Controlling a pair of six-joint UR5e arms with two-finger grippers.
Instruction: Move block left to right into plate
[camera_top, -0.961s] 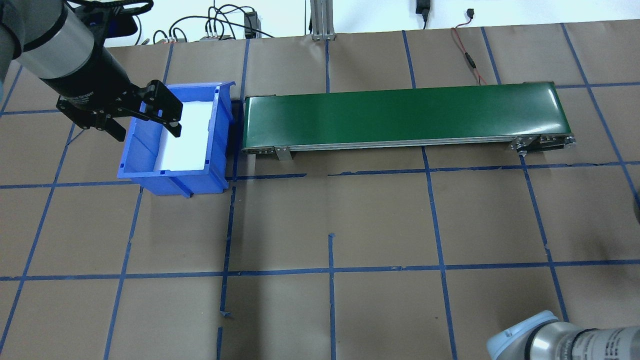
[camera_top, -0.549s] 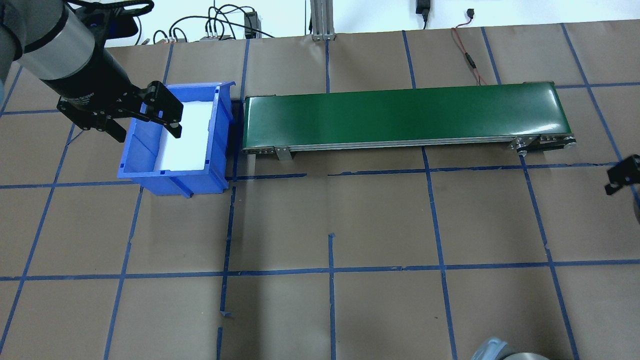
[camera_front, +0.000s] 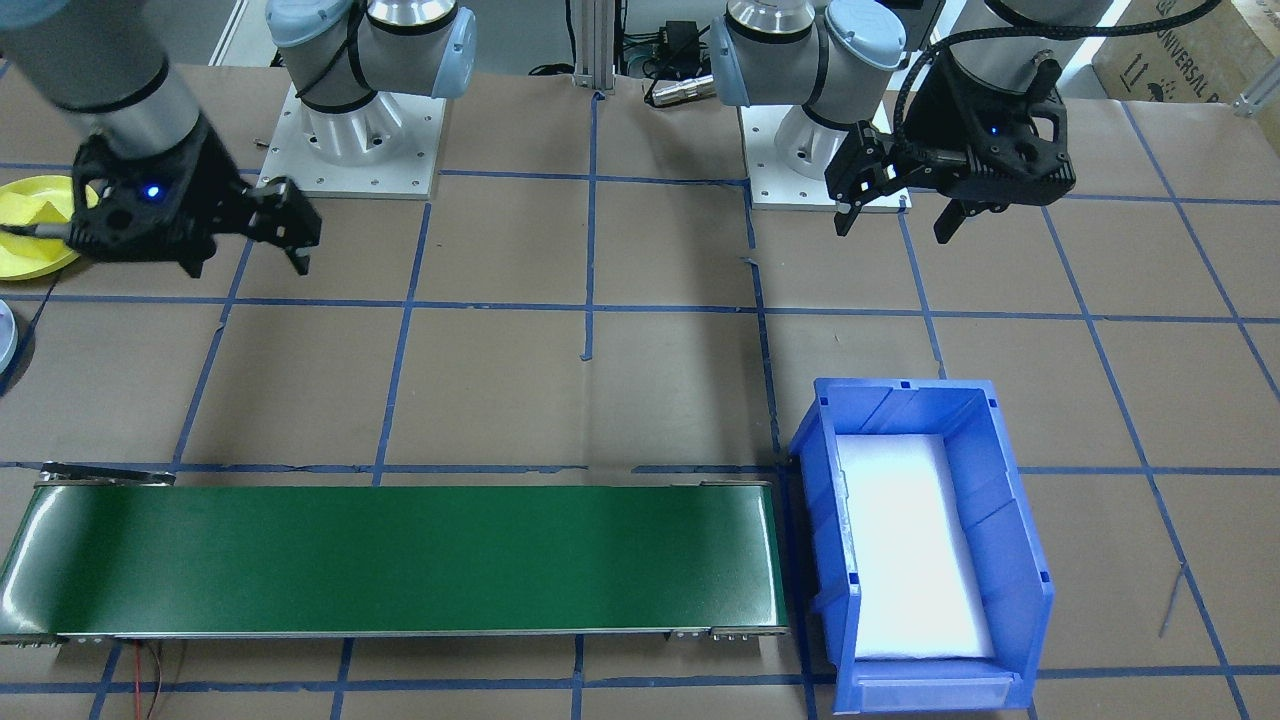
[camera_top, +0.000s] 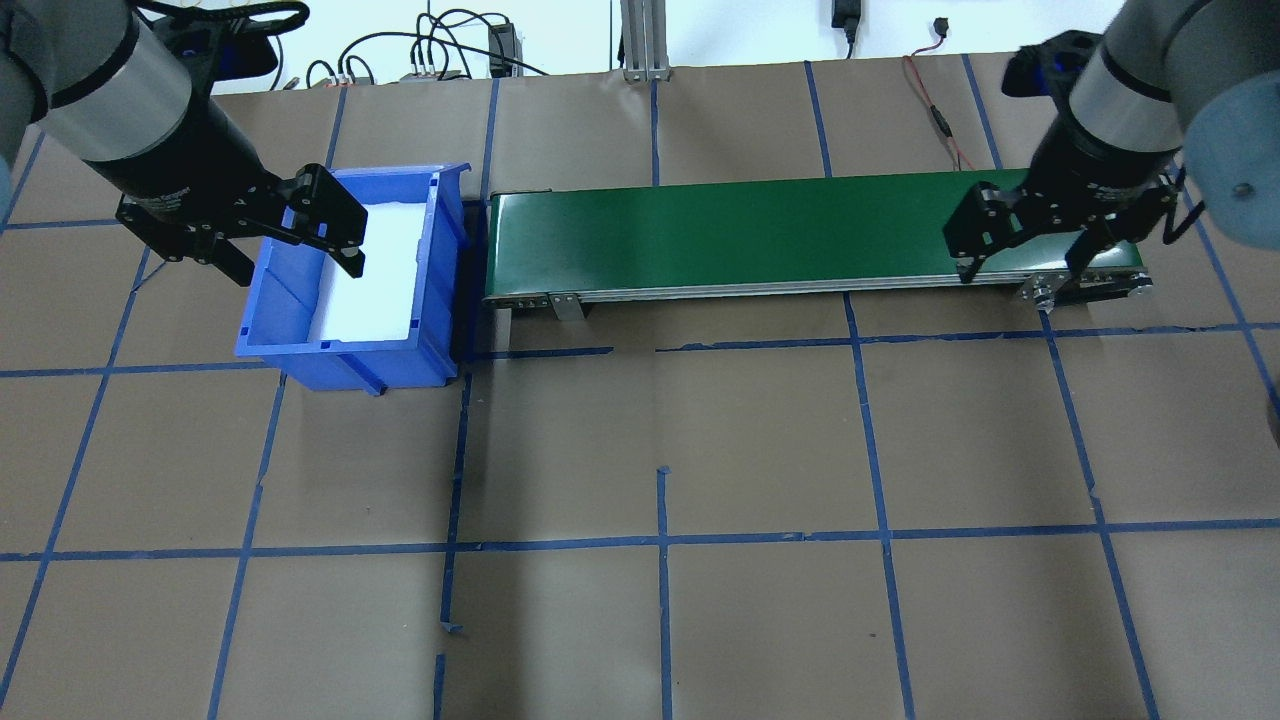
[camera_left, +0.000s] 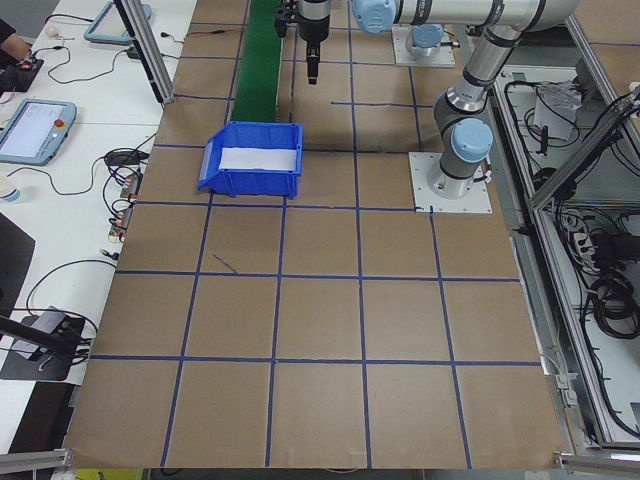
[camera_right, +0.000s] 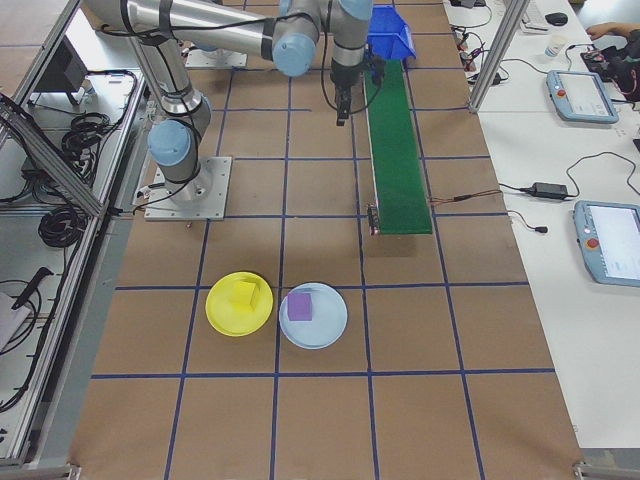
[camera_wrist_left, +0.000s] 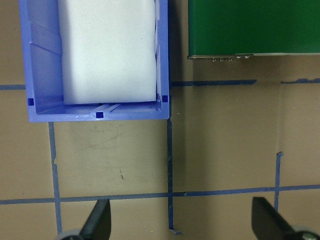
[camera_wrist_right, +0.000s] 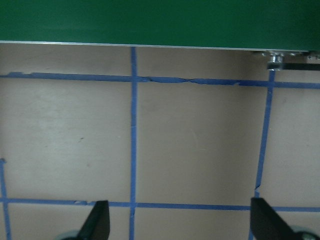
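Exterior right: yellow block (camera_right: 244, 294) on plate (camera_right: 222, 316); prob. light, rigid—grip flat sides. Both grippers (camera_top: 1030, 243) (camera_top: 287, 232) wide, empty.

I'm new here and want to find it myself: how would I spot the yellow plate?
Start at the long green conveyor belt and go to the end farthest from the blue bin. Just past that end, two round plates lie side by side on the brown table. The yellow plate is the one nearer the robot's base, holding a yellow block; its neighbour is pale blue.
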